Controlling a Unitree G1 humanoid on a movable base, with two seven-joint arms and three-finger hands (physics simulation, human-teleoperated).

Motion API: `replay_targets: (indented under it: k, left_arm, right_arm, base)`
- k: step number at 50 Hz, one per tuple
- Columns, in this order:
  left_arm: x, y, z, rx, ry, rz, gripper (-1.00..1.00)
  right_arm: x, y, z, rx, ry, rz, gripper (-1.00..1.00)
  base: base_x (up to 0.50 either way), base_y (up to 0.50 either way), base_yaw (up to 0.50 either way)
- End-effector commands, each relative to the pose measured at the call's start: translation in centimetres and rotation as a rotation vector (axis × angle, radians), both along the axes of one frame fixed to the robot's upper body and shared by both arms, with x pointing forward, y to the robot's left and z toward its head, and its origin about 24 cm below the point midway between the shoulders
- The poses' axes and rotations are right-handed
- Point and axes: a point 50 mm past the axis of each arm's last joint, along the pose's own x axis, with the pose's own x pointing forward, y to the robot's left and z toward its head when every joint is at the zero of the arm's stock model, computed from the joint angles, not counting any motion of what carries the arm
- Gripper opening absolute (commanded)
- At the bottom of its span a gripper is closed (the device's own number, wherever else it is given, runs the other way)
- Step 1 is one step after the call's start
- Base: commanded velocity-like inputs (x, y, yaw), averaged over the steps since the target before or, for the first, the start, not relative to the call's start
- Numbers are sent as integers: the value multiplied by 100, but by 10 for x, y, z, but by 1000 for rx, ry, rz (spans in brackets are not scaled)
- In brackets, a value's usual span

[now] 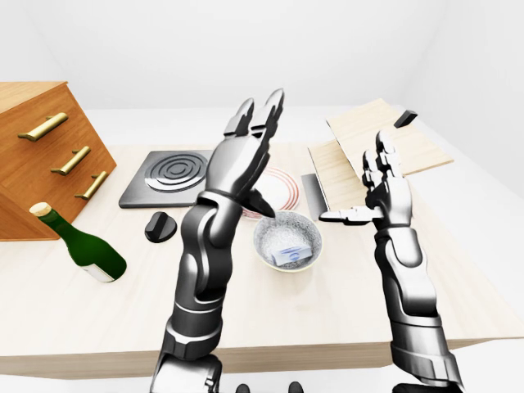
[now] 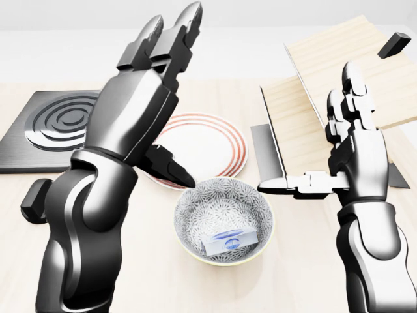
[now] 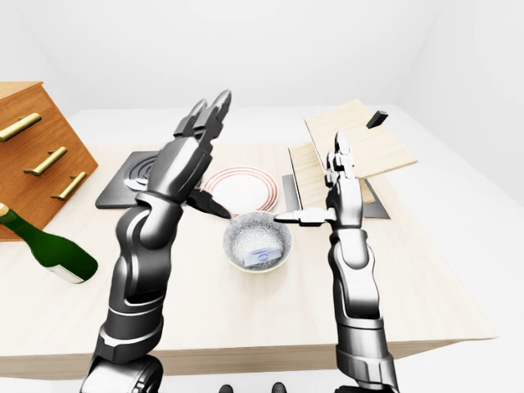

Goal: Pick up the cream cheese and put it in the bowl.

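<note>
– What's on the desk (image 1: 327, 303)?

– I see my left hand (image 2: 140, 98) raised to the left of the bowl (image 2: 225, 225), fingers spread and empty. My right hand (image 2: 355, 153) stands upright beside it, fingers apart too.

– And the cream cheese (image 2: 228, 242)?

– Lying inside the bowl, just below the striped plate (image 2: 208, 147) in the head view.

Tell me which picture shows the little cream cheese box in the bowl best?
The head view: it looks down into the bowl from close by, so the cream cheese shows large and unblocked. Both eye views show it too, but only as a tiny pale box.
</note>
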Motion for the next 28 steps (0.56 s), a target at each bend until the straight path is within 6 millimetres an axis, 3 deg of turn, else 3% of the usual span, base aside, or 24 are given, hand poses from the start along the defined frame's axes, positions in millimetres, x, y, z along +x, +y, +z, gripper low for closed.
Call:
replay_targets:
  k: [1,9,15,28]
  left_arm:
    - [-6,29,32,-274,-156,-93,100]
    - [-7,45,40,-434,-209,-125,100]
    - [-30,48,58,-526,-294,-245,100]
    - [-56,53,64,-643,-349,-372,100]
  right_arm:
    - [-7,16,29,-35,-128,27,100]
    - [-14,34,56,-63,-252,68,100]
    - [-25,42,76,-78,-353,88,100]
    - [-50,50,109,-81,-538,105,100]
  base:
    - [0,0,0]
    - [0,0,0]
    - [0,0,0]
    - [0,0,0]
